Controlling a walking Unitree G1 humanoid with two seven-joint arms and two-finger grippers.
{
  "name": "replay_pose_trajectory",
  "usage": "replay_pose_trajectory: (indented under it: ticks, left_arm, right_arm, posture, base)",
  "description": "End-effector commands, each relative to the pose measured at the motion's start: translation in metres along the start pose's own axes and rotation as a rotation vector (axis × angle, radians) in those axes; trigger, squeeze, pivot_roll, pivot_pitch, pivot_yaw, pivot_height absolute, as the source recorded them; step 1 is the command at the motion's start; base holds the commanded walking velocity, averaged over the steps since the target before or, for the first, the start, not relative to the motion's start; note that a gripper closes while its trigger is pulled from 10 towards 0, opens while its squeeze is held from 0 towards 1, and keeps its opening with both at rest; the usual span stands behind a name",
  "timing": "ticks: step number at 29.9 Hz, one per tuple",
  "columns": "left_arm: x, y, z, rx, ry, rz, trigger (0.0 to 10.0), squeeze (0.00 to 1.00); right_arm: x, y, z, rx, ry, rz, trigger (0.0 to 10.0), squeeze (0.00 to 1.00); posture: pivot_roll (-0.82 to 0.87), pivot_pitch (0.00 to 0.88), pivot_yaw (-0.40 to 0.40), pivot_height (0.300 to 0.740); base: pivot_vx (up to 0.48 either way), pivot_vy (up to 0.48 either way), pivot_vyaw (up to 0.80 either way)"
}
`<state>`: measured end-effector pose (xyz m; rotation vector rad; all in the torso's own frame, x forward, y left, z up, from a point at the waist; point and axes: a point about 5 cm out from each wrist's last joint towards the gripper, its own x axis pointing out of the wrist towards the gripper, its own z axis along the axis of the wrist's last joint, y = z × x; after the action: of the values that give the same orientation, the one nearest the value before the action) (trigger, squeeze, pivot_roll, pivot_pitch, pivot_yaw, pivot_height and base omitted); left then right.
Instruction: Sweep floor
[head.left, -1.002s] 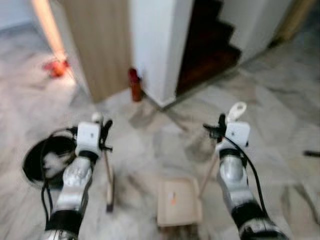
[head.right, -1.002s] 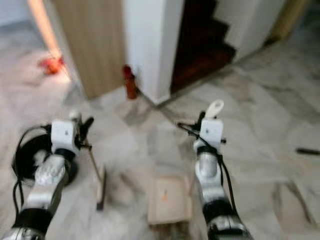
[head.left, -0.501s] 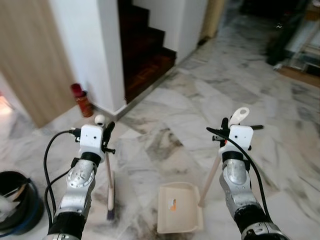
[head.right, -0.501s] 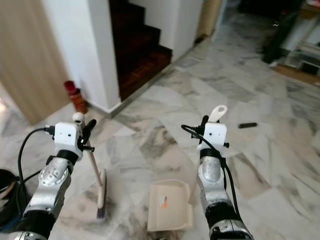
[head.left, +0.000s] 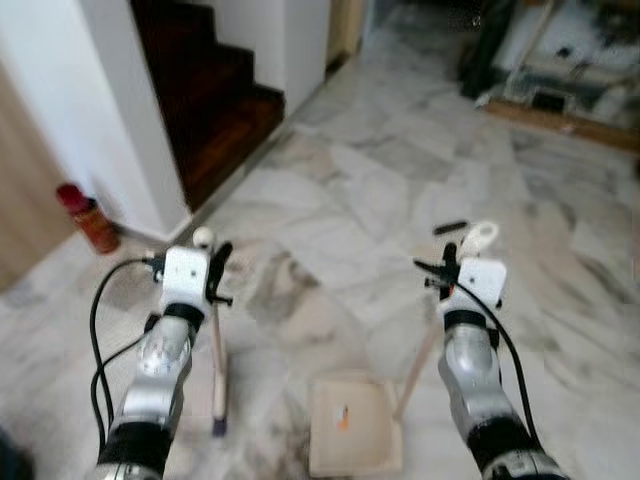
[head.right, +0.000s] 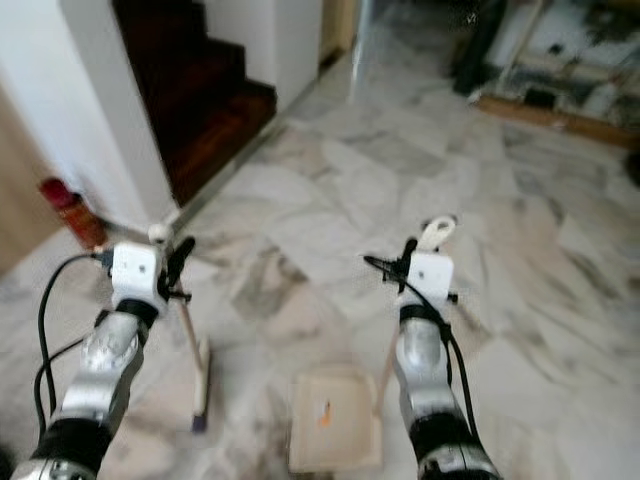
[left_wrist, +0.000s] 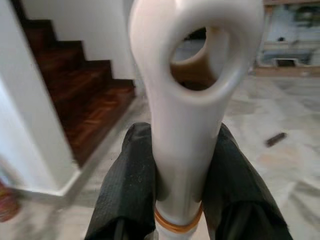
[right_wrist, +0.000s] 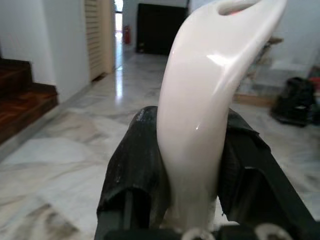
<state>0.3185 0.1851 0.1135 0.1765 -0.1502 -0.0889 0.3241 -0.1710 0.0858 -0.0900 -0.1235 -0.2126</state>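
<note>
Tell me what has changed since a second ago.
Mostly the view: the robot has turned to its right, so the staircase and red bottle slid left and the black bin left the picture. Nothing was picked up or let go. The left gripper stays shut on the broom handle, the right gripper on the dustpan handle; the dustpan still hangs low in front, the brush head beside it.

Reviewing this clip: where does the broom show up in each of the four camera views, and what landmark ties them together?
Left eye view: the broom stands lower left, its handle top in the left gripper.
Right eye view: broom lower left again.
Left wrist view: its looped handle top rises at centre between the black fingers.
Right wrist view: no broom; that is the dustpan handle.
Shared landmark: the dark staircase.
</note>
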Motion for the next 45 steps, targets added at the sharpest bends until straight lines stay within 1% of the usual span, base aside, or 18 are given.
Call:
replay_pose_trajectory:
  ticks: [1,8,17,24,45]
  left_arm:
    - [0.0052,-0.0012,0.0130,0.018,-0.067,-0.010,10.0,0.00]
    - [0.0051,-0.0005,0.0126,0.017,-0.065,-0.002,10.0,0.00]
    - [0.0049,0.0002,0.0136,-0.007,-0.072,0.002,10.0,0.00]
    - [0.0063,-0.0008,0.0129,-0.005,-0.060,0.001,10.0,0.00]
    - [0.0063,-0.0008,0.0129,-0.005,-0.060,0.001,10.0,0.00]
  right_arm:
    - [0.0051,-0.0036,0.0098,0.011,-0.046,-0.016,10.0,0.00]
    - [0.0061,-0.0039,0.0107,0.012,-0.045,-0.015,10.0,0.00]
    - [0.0065,-0.0029,0.0106,0.014,-0.042,-0.008,10.0,0.00]
    - [0.0064,0.0005,0.0128,0.018,-0.054,0.010,10.0,0.00]
    - [0.0064,0.0005,0.0128,0.018,-0.054,0.010,10.0,0.00]
  posture:
    - [-0.06,0.014,-0.020,0.740]
    - [-0.06,0.038,-0.030,0.740]
    - [-0.05,0.054,-0.035,0.740]
    - [-0.06,0.060,-0.034,0.740]
    - [-0.06,0.060,-0.034,0.740]
  base:
    - [0.000,0.000,-0.80]
    - [0.000,0.000,-0.80]
    - [0.000,0.000,-0.80]
    - [0.000,0.000,0.00]
    - [0.000,0.000,0.00]
